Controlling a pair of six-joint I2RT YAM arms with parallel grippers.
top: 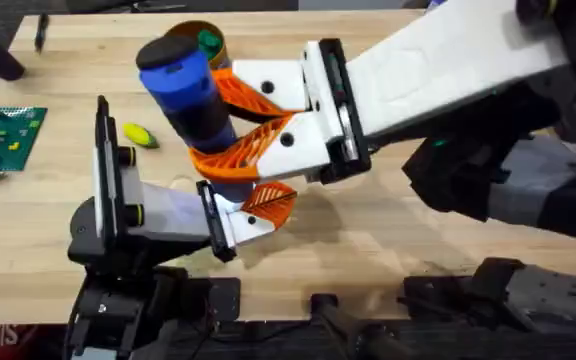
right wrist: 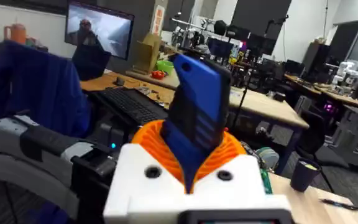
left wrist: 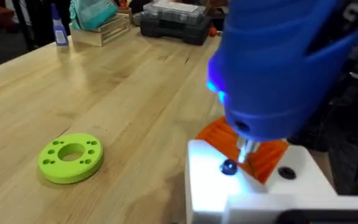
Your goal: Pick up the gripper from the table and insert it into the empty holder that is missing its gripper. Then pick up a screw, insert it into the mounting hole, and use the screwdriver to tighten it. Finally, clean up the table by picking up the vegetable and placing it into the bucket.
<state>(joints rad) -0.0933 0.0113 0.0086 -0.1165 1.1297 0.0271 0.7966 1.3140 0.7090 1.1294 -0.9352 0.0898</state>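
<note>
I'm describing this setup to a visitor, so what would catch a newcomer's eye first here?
The blue screwdriver, standing upright mid-table, clamped between the orange pads of the right end effector. Its bit points down at a screw in the white holder. Behind it stands the bucket; a yellow vegetable lies left.

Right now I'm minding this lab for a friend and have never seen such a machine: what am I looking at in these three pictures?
Two robot arms work at a wooden table. One picture looks down from above; the others come from cameras on each wrist. The right gripper, white with orange ribbed pads, is shut on a blue screwdriver. In the left wrist picture its bit is just beside a screw in a white holder. On the table lie a small yellow vegetable, a green disc and an orange bucket.
</note>
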